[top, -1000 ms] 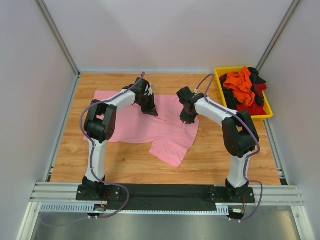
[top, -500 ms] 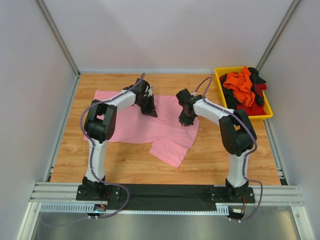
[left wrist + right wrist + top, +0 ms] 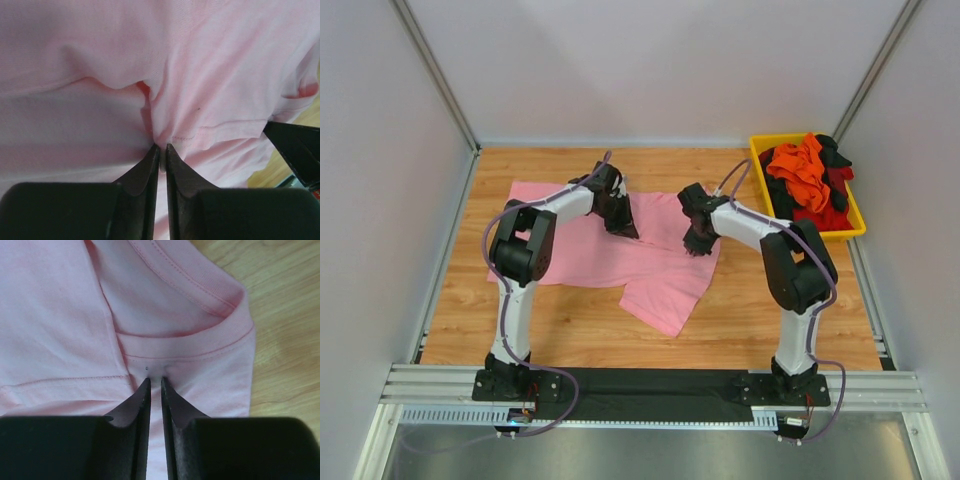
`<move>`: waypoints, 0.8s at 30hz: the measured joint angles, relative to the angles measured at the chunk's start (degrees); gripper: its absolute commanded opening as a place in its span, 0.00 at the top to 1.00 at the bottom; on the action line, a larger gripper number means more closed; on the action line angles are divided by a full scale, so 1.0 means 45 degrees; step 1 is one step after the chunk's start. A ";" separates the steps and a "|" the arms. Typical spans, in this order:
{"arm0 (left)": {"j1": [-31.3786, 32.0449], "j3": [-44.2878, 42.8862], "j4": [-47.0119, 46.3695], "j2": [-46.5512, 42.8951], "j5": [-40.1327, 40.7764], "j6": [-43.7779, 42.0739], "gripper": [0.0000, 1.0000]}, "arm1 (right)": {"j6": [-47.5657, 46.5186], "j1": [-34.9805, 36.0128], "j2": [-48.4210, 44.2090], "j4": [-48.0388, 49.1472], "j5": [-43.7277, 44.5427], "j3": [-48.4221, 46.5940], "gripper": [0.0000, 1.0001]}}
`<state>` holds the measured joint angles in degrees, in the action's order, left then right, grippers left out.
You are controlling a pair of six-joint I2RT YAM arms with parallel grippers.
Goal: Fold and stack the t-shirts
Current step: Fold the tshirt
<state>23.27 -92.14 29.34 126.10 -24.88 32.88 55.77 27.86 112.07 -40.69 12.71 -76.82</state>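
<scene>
Wooden table (image 3: 570, 320) holds one pink t-shirt (image 3: 580, 255), one yellow bin (image 3: 770, 139).

One camera looks down from behind; both wrist cameras closely view the pink t-shirt (image 3: 585, 258).

White arms (image 3: 510, 305) with black joints — purple cables (image 3: 483, 240).

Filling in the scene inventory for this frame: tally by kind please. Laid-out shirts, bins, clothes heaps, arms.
pink t-shirt: 1
yellow bin: 1
heap of orange, red and black clothes in the bin: 1 (separate pieces can't be counted)
robot arms: 2, the left arm and the right arm
Total: 5
</scene>
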 measured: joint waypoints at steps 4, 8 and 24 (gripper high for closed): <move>0.0000 0.0238 -0.0296 -0.0063 -0.0389 0.0243 0.71 | 0.0223 -0.0034 -0.0510 0.0369 -0.0015 0.0733 0.84; 0.0010 0.0432 -0.0194 -0.0325 -0.0559 0.0296 0.63 | 0.0262 -0.0044 -0.0675 0.0330 -0.0039 0.0894 0.81; -0.1044 0.0860 -0.0015 -0.2161 -0.1010 -0.0194 0.57 | -0.2365 -0.1807 -0.1481 0.1690 -0.2152 0.0724 0.67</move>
<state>18.57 -88.27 29.28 116.38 -29.43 32.01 45.12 19.73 105.41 -33.08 3.03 -73.56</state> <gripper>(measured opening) 0.427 0.325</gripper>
